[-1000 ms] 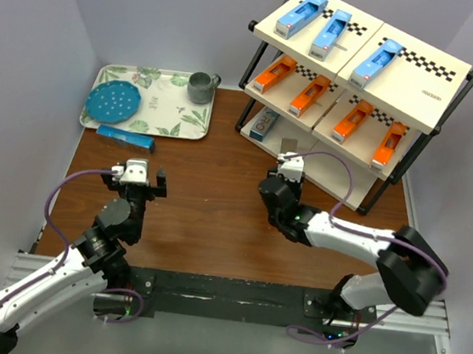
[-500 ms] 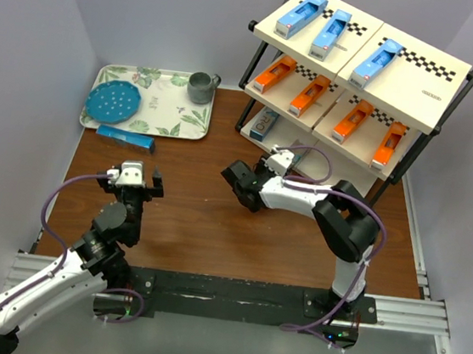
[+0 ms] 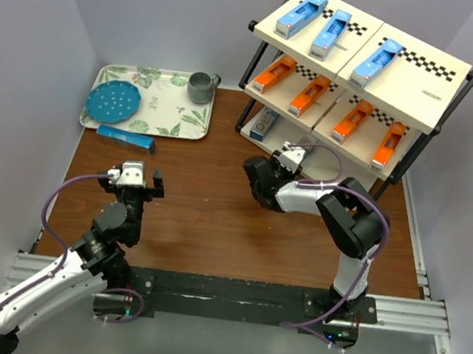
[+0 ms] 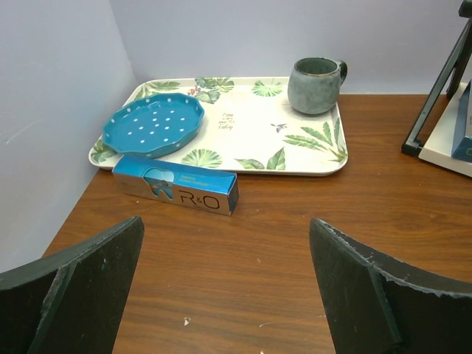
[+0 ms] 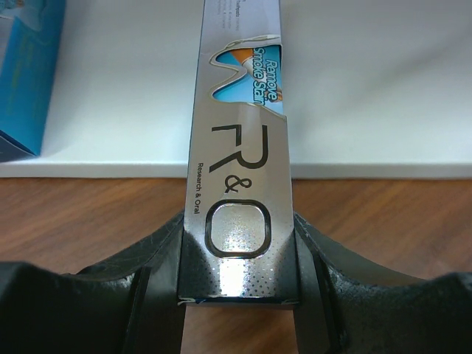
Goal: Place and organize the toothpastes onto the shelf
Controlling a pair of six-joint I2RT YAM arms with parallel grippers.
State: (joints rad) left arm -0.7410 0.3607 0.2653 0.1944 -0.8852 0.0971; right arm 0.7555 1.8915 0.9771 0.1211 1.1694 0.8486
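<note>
The shelf (image 3: 443,74) stands at the back right. Three light blue toothpastes (image 3: 330,32) lie on its top tier and several orange ones (image 3: 309,96) on the middle tier. A grey-and-teal one (image 3: 264,125) lies on the bottom tier. My right gripper (image 3: 289,160) is at the bottom tier's front edge. In the right wrist view it (image 5: 240,280) is shut on a silver-and-teal toothpaste (image 5: 240,147), whose far end reaches over the cream bottom board (image 5: 369,88). Another toothpaste (image 3: 125,138) lies on the table by the tray, also in the left wrist view (image 4: 175,184). My left gripper (image 3: 136,179) is open and empty, nearer than that box.
A leaf-patterned tray (image 3: 175,119) at the back left holds a blue dotted plate (image 3: 113,101) and a grey mug (image 3: 200,87). The shelf's black leg (image 4: 439,88) shows at the right of the left wrist view. A teal box end (image 5: 26,74) lies left of the held box.
My right arm's wrist swung left and then back right toward the shelf, with the box still gripped at the bottom tier. My left gripper stayed in place.
</note>
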